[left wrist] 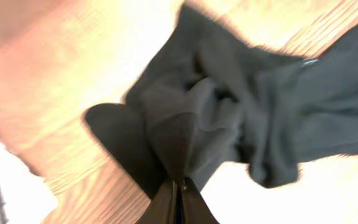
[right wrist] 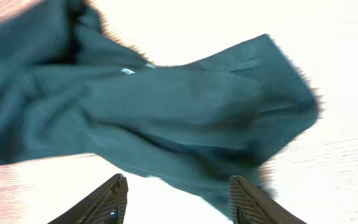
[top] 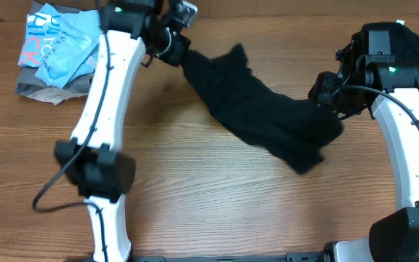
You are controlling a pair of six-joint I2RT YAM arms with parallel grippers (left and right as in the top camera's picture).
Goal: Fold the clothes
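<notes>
Wooden table [top: 217, 207] holds a crumpled black garment [top: 260, 109], nothing folded yet; left gripper [left wrist: 178, 190] clenches its bunched end, right gripper [right wrist: 180, 200] stands released, cloth just ahead.

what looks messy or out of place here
The black garment lies twisted and bunched diagonally across the table, not flat: one end is pinched in the left gripper, the right gripper open by the other. Blue clothes sit crumpled in the far-left corner.

wooden table [top: 217, 204], crumpled blue-grey bundle [top: 57, 51]
</notes>
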